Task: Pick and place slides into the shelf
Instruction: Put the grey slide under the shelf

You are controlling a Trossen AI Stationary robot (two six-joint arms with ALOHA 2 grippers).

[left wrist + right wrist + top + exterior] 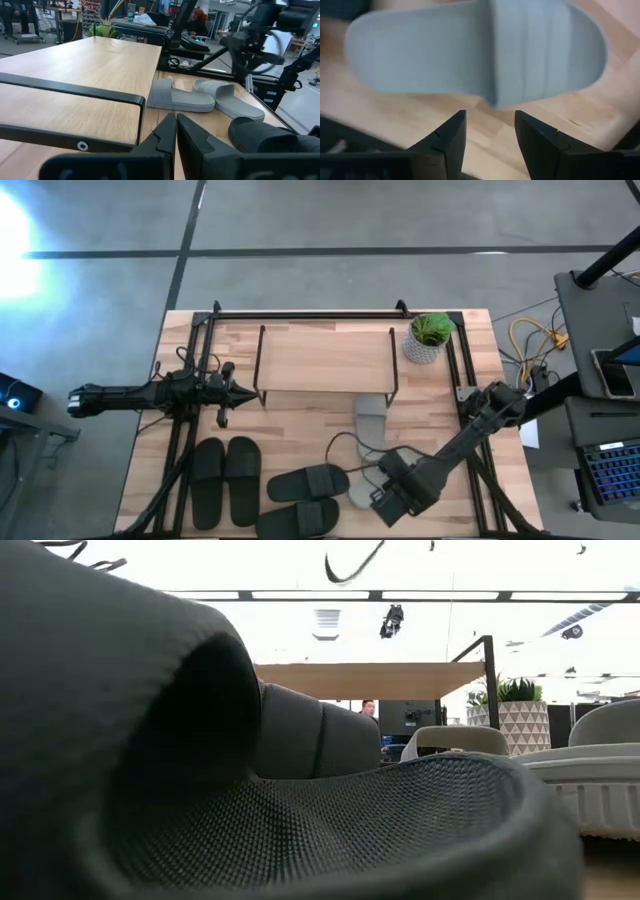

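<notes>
High view, shelf (325,358): stands at the far middle of the counter (300,430), with a potted plant (430,337) just beside its right end.
High view, slides: one black pair (225,480) lies at the near left; the other black pair (305,498) lies near the front edge at centre; one pale grey slide (370,418) lies partly under the shelf's front edge, and the other pale grey slide (358,492) lies partly hidden under the right arm.
High view, left gripper (243,392): hangs just beside the shelf's left end.
High view, right gripper (375,492): low over the near centre-right of the counter, at the second grey slide.
Low view: a dark slide (250,780) fills the foreground; the shelf board, grey slides and the plant pot show behind it.
Left wrist view: the left jaws are closed, empty, level with the shelf top (80,75); both grey slides (200,97) lie on the counter beyond.
Right wrist view: the right jaws stand open and empty, with a grey slide (485,47) just ahead on the counter, not between the fingers (447,137).
</notes>
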